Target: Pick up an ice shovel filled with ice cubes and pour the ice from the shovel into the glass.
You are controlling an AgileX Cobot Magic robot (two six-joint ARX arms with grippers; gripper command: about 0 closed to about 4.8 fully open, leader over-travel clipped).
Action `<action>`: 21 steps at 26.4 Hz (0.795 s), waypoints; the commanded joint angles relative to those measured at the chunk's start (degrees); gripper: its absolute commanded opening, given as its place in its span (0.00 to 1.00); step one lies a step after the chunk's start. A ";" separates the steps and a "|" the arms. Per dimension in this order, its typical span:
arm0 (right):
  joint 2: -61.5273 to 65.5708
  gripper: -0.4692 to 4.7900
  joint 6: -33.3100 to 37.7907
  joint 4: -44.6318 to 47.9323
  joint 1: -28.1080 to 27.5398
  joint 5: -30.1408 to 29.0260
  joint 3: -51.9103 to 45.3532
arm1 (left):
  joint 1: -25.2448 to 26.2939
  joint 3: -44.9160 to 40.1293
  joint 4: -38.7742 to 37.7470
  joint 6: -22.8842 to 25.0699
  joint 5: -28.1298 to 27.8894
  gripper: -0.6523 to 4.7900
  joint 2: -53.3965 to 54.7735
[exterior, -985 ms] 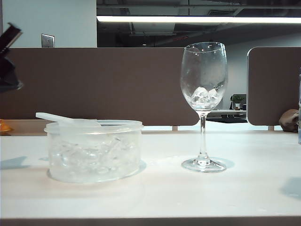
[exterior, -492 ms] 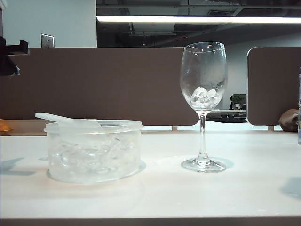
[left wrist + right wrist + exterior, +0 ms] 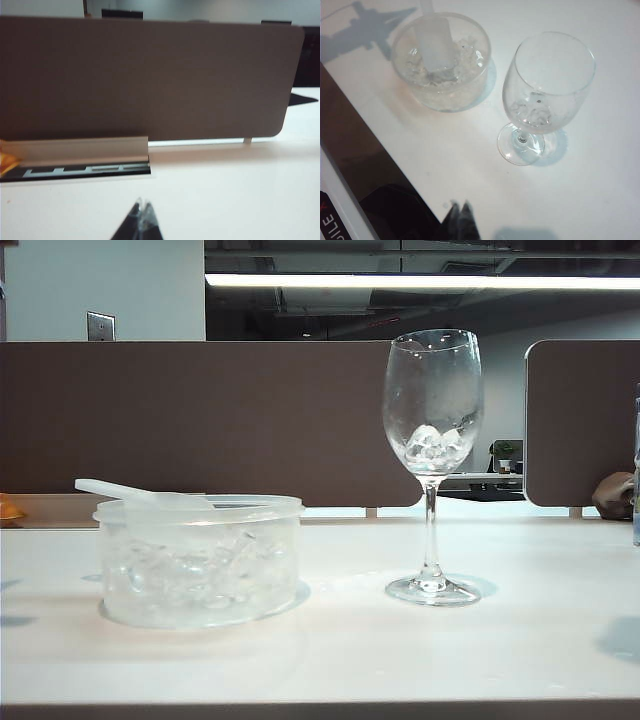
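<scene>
Open table (image 3: 340, 650) between tub (image 3: 200, 560) and glass (image 3: 433, 465); brown partition (image 3: 200, 415) walling the far edge

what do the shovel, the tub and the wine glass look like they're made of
Ice shovel: probably plastic, milky and translucent with a matte look. Tub: apparently clear plastic, slightly cloudy, with a thick moulded rim. Glass: likely real glass, thin and clear with sharp highlights, fogged above the ice cubes.

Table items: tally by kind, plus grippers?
Glass: 1, ice cubes inside
Tub: 1, full of ice
Ice shovel: 1, resting on the tub
Grippers: 2, left gripper and right gripper, both shut, empty
Total: 5
</scene>
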 commanded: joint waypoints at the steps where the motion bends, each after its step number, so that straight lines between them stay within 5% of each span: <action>1: -0.11 0.09 0.04 0.63 -0.04 -0.17 0.24 | 0.04 0.13 -1.09 -0.11 0.24 0.12 -2.36; 13: -0.13 0.09 0.04 0.63 -0.07 -0.17 0.24 | 2.69 0.13 -11.82 0.61 0.17 0.12 -23.19; 21: -0.13 0.09 0.04 0.63 -0.07 -0.17 0.24 | 7.52 -1.03 -31.36 1.36 0.22 0.12 -31.01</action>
